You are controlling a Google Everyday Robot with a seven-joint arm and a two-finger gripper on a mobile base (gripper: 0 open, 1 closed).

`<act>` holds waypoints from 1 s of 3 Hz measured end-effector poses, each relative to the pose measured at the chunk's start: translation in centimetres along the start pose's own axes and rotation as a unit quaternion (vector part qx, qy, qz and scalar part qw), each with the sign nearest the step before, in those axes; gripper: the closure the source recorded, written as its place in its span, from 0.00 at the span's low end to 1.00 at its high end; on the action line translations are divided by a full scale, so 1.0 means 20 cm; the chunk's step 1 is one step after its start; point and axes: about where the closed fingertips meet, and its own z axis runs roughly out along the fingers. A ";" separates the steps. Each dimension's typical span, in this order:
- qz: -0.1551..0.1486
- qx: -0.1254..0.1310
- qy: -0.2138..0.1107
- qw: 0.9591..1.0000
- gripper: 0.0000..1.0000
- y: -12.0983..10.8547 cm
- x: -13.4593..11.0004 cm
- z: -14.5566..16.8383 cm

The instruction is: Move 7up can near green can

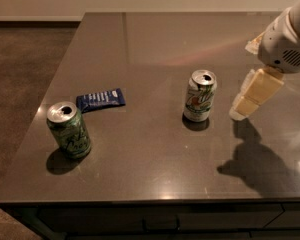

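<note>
The 7up can (200, 96), pale silver-white with green swirls and an open top, stands upright near the middle of the dark table. The green can (70, 130), dark green with pale script and a silver top, stands upright near the table's front left corner. My gripper (250, 99), with cream-coloured fingers, hangs from the white arm at the right, just right of the 7up can and a little above the table. It holds nothing.
A dark blue snack packet (100, 100) lies flat between the two cans, nearer the green one. The table (155, 44) has its front edge close below the cans and its left edge beside the green can. Brown floor lies to the left.
</note>
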 end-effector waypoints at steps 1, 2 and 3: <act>0.027 0.001 -0.040 0.999 0.00 -0.07 -0.07 0.11; 0.036 0.002 -0.070 0.997 0.00 -0.09 -0.13 0.19; 0.038 -0.005 -0.098 0.994 0.00 -0.08 -0.18 0.26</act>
